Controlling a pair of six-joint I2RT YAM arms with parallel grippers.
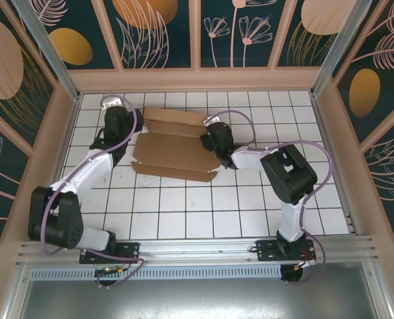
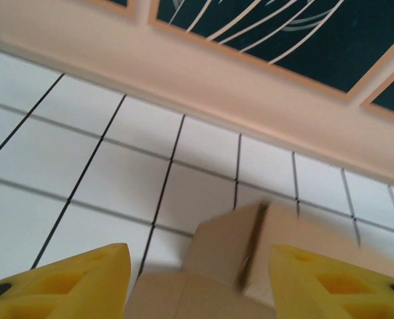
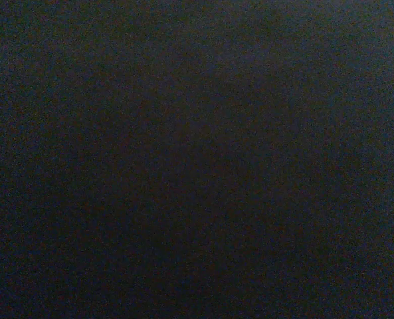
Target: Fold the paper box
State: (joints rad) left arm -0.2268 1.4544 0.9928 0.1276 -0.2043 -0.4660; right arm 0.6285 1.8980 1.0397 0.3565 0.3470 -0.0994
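The paper box [image 1: 177,154] is a flat brown cardboard sheet with flaps, lying on the white tiled table toward the back. My left gripper [image 1: 131,130] is at its left edge. In the left wrist view my left gripper [image 2: 197,287] is open, its yellow fingers [image 2: 64,286] wide apart, and a raised flap of the paper box [image 2: 230,249] stands between them with a gap on the left side. My right gripper [image 1: 212,141] sits over the sheet's right edge; its fingers are hidden under the wrist. The right wrist view is completely dark.
Wooden walls [image 1: 197,80] with dark patterned panels close in the table [image 1: 203,212] at the back and on both sides. Open tiles lie between the cardboard and the arm bases. The back wall [image 2: 250,86] runs close behind the flap.
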